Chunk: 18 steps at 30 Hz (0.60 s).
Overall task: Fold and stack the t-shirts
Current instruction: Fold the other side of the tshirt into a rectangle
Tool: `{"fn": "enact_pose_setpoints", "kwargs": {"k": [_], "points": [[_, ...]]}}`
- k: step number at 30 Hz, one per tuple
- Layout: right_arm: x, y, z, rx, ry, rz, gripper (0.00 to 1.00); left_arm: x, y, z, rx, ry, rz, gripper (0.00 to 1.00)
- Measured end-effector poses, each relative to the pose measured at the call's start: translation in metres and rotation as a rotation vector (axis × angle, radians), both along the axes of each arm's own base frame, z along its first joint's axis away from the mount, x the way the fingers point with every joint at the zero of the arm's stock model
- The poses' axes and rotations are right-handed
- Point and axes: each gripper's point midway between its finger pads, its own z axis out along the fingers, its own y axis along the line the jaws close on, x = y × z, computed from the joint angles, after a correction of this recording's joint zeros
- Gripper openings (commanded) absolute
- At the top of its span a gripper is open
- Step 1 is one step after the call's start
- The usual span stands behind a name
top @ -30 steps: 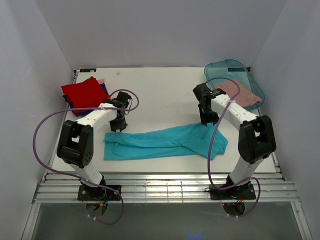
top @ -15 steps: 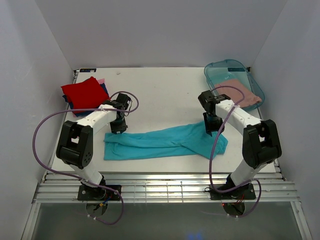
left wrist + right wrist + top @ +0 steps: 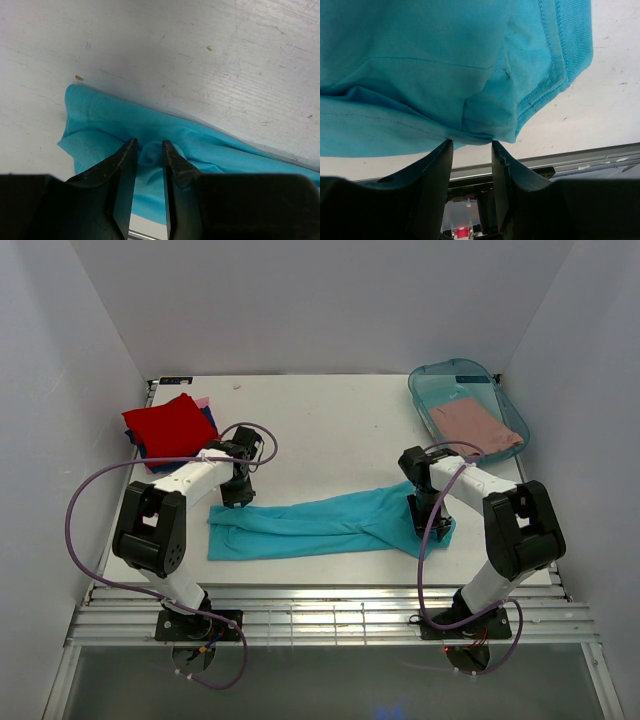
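A large teal t-shirt (image 3: 320, 524) lies folded into a long band across the table's front. My left gripper (image 3: 236, 498) is at its far left edge, and in the left wrist view (image 3: 148, 149) it is part open around a small raised fold of the teal t-shirt (image 3: 200, 150). My right gripper (image 3: 427, 527) is over the shirt's right end. In the right wrist view (image 3: 470, 143) its jaws stand apart, tips at the hem of the teal t-shirt (image 3: 445, 75), with nothing between them. A red t-shirt (image 3: 168, 425) tops a stack with dark blue (image 3: 150, 459) and pink (image 3: 203, 401) edges showing.
A translucent teal tub (image 3: 455, 368) at the back right holds a dusty-pink t-shirt (image 3: 477, 426). White walls close in on three sides. A slatted metal rail (image 3: 320, 615) runs along the table's near edge. Purple cables loop beside both arms.
My right gripper has moved from the shirt's far right edge toward the near side, across its right end. The left arm and the shirt have stayed put.
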Motion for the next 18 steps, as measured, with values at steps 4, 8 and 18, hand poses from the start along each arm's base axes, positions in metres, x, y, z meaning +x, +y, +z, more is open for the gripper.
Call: {"fn": "enact_pose_setpoints", "kwargs": {"k": [4, 8, 18], "points": [[0.002, 0.0, -0.001, 0.003, -0.007, 0.005, 0.42, 0.0, 0.0, 0.0, 0.0, 0.0, 0.0, 0.37], [0.005, 0.001, -0.003, 0.006, -0.015, 0.008, 0.39, 0.0, 0.0, 0.0, 0.0, 0.0, -0.001, 0.36], [0.003, 0.0, -0.016, -0.001, 0.003, 0.021, 0.08, 0.001, 0.0, -0.001, -0.001, -0.006, -0.001, 0.08]]}}
